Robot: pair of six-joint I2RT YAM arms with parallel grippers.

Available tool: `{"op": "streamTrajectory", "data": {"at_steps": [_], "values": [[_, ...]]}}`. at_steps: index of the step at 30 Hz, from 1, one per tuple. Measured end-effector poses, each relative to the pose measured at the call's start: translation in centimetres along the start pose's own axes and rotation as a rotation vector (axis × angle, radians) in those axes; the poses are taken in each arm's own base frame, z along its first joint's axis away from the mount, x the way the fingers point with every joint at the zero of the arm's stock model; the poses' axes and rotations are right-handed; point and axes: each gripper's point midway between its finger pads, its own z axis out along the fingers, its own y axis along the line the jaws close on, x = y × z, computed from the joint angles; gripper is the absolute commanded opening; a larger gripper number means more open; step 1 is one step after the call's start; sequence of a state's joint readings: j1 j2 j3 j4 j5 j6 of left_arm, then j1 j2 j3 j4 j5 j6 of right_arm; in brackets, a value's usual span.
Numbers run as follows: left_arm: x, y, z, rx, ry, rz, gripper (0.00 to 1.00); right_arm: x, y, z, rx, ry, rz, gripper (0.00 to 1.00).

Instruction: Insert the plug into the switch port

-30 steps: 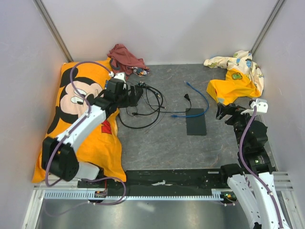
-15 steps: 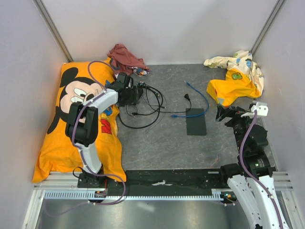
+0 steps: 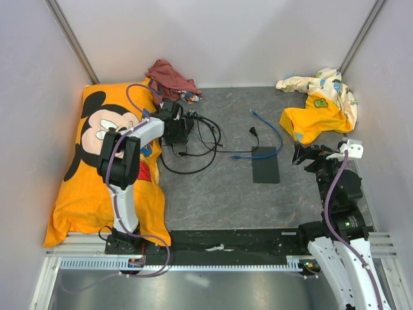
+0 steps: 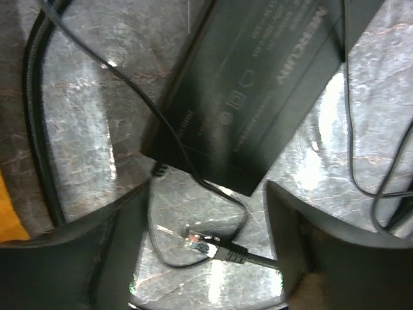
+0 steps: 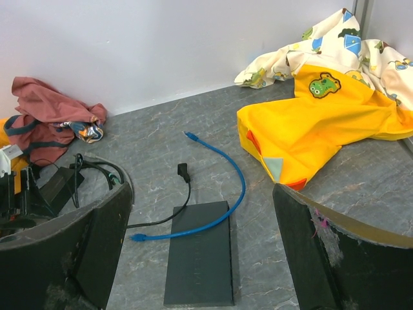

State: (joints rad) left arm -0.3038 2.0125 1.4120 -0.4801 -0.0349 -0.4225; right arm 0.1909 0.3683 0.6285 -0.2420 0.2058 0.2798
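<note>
Down at plug [image 4: 208, 245] & adapter brick [image 4: 251, 97], L gripper [image 4: 206, 206] jaws spread wide, holding nothing, R gripper [image 5: 201, 194] likewise, near switch [image 5: 200, 258]

Tabletop [image 4: 77, 123]: grey marbled, glossy, hard glare patches. Adapter brick [image 4: 251, 97]: black plastic, faint sheen, pale print. Flat box [image 5: 200, 252]: matt, dark. Blue cable [image 5: 237, 184]: smooth jacket. Yellow garment [image 5: 322, 129]: soft, creased cloth.

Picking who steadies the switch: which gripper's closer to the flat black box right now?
Right. The right gripper sits just right of the switch, jaws open toward it. The left gripper is far left, down at the adapter brick.
</note>
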Motion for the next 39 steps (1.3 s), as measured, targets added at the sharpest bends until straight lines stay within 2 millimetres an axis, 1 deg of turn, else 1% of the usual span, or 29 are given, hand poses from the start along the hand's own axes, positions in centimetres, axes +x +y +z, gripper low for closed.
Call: {"op": "streamTrajectory", "data": {"at_steps": [1,3,4,5,7,10,12,14,17,19,21,23,24,26,28,31,33,35,39], "values": [[0.0,0.1,0.1,-0.004,0.002,0.0,0.45,0.0,0.0,0.0,0.001,0.0,0.0,0.98],[-0.1,0.2,0.1,-0.001,0.003,-0.007,0.27,0.0,0.0,0.0,0.001,-0.002,0.0,0.98],[-0.2,0.1,0.1,0.001,0.002,-0.011,0.14,0.0,0.0,0.0,0.002,-0.002,0.0,0.98],[-0.1,0.2,0.1,-0.001,0.003,-0.008,0.08,0.0,0.0,0.0,0.002,-0.002,0.0,0.98],[0.0,0.3,0.0,-0.005,0.009,-0.007,0.01,0.0,0.0,0.0,0.002,-0.002,0.0,0.98],[-0.4,0.5,-0.6,-0.019,-0.009,-0.003,0.02,0.0,0.0,0.0,0.0,-0.001,0.001,0.98],[-1.0,0.7,-2.0,-0.033,-0.03,0.001,0.02,0.0,0.1,0.0,-0.002,0.001,0.0,0.98],[-2.5,0.7,-4.2,-0.044,-0.076,0.009,0.02,0.2,0.2,0.1,-0.007,0.008,-0.001,0.98],[-6.5,0.2,-9.5,-0.043,-0.212,0.024,0.02,0.7,0.5,0.4,-0.022,0.031,-0.003,0.98],[-9.6,-0.2,-14.4,-0.032,-0.332,0.032,0.01,1.3,0.9,0.7,-0.042,0.056,-0.004,0.98],[-11.7,-0.3,-19.3,-0.024,-0.44,0.034,0.01,2.0,1.3,1.1,-0.064,0.09,-0.006,0.98],[-12.9,-0.2,-24.4,-0.012,-0.544,0.03,0.02,3.2,1.9,1.6,-0.094,0.14,-0.008,0.98],[-13.2,0.0,-26.7,-0.004,-0.592,0.026,0.02,3.9,2.2,1.9,-0.11,0.169,-0.008,0.98],[-13.1,0.4,-31.3,0.016,-0.675,0.021,0.02,5.1,2.7,2.2,-0.139,0.219,-0.007,0.98],[-12.5,0.9,-35.0,0.038,-0.739,0.018,0.02,6.1,3.4,2.4,-0.177,0.268,-0.005,0.98],[-11.0,1.1,-38.4,0.085,-0.779,0.024,0.01,7.6,4.5,2.9,-0.231,0.343,0.009,0.98],[-9.8,0.8,-39.7,0.131,-0.784,0.038,0.02,8.9,5.1,3.4,-0.254,0.406,0.023,0.98],[-8.2,0.3,-40.2,0.192,-0.768,0.064,0.02,10.5,5.4,3.8,-0.267,0.471,0.031,0.98],[-4.0,-1.3,-39.4,0.337,-0.666,0.135,0.01,14.6,5.5,4.5,-0.273,0.627,0.051,0.98]]}}
